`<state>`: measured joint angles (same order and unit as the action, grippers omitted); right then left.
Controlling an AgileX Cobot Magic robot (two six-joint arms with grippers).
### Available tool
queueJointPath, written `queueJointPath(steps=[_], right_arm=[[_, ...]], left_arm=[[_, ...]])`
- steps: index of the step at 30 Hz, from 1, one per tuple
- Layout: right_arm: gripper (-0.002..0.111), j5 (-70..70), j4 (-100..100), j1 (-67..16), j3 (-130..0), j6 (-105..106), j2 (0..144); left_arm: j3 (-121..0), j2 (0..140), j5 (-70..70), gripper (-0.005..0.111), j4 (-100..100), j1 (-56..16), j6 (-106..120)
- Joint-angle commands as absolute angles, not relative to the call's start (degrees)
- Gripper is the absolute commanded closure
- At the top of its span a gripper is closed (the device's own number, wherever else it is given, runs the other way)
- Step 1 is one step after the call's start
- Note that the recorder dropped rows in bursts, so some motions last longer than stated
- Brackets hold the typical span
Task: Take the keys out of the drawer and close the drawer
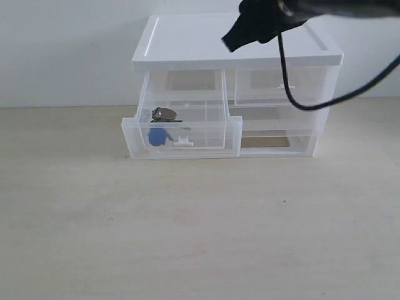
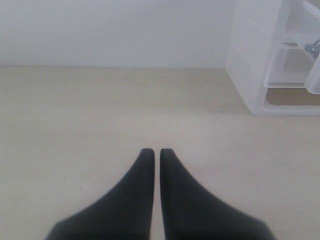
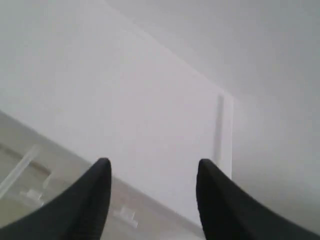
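Lower released, empty right end effector (image 3: 152, 167) into open drawer (image 1: 212, 128), straddling keys (image 1: 164, 115); hold clenched left end effector (image 2: 156, 152) clear.

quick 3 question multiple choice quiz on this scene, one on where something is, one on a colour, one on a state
1. Where are the keys?
A. on the table in front of the unit
B. on top of the unit
C. inside the pulled-out top-left drawer

2. What colour is the round fob on the keys?
A. red
B. blue
C. green

3. How do the fingers of the right gripper stand?
A. apart, with nothing between them
B. closed on the keys
C. closed on the drawer's tab handle

Answers:
1 C: the exterior view shows the keys through the drawer's clear walls.
2 B: the fob shows blue behind the drawer front.
3 A: the right wrist view shows a wide gap between them, with only the unit's white top behind it.
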<state>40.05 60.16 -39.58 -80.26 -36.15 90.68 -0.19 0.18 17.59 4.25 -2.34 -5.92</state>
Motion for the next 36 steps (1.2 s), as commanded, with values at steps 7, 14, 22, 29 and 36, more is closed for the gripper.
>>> queueJointPath(steps=[7, 14, 22, 29, 36], right_arm=[[0.061, 47.2, -3.6, -39.5, -95.0, 18.3, 95.5], [0.061, 49.3, -1.6, -39.5, -104.3, 20.1, 106.6], [0.061, 49.3, 0.9, -39.5, -110.7, 20.4, 114.9], [0.061, 50.1, 0.8, -39.4, -111.5, 22.0, 117.7], [0.061, 51.5, 0.6, -39.4, -111.5, 24.2, 120.7]], left_arm=[[0.0, 0.0, 17.6, 0.102, 3.8, -2.2, -5.7], [0.0, 0.0, 17.6, 0.102, 3.8, -2.2, -5.7], [0.0, 0.0, 17.6, 0.102, 3.8, -2.2, -5.7], [0.0, 0.0, 17.6, 0.102, 3.8, -2.2, -5.7], [0.0, 0.0, 17.6, 0.102, 3.8, -2.2, -5.7]])
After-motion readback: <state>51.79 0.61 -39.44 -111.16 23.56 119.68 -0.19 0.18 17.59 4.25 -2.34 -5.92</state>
